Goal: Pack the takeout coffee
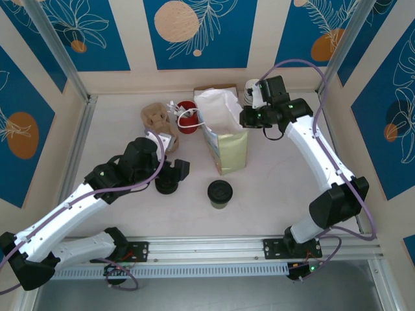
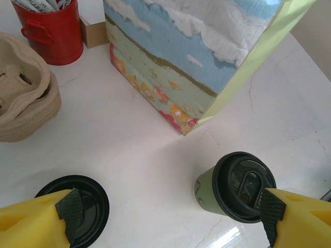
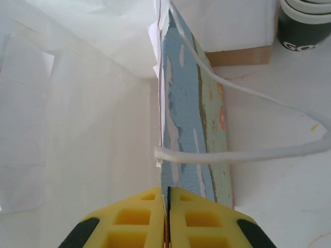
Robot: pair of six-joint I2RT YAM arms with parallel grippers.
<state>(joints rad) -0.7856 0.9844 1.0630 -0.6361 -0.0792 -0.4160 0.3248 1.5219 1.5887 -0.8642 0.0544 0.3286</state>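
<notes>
Bench (image 2: 119, 150): pale, faintly veined. Paper bag (image 2: 181, 67) upright mid-bench, printed sides, mouth open. To its left, a red pot (image 2: 49, 31) of sachets and stacked pulp cup carriers (image 2: 26, 98). Black lids (image 2: 95, 206) nearer. Cardboard box (image 2: 93, 32) and stacked cups (image 3: 305, 26) behind the bag.

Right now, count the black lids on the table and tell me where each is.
2 in view. One caps the takeout coffee, in front of the paper bag. The other lid lies left of it, by the left gripper. More may be stacked underneath it.
</notes>
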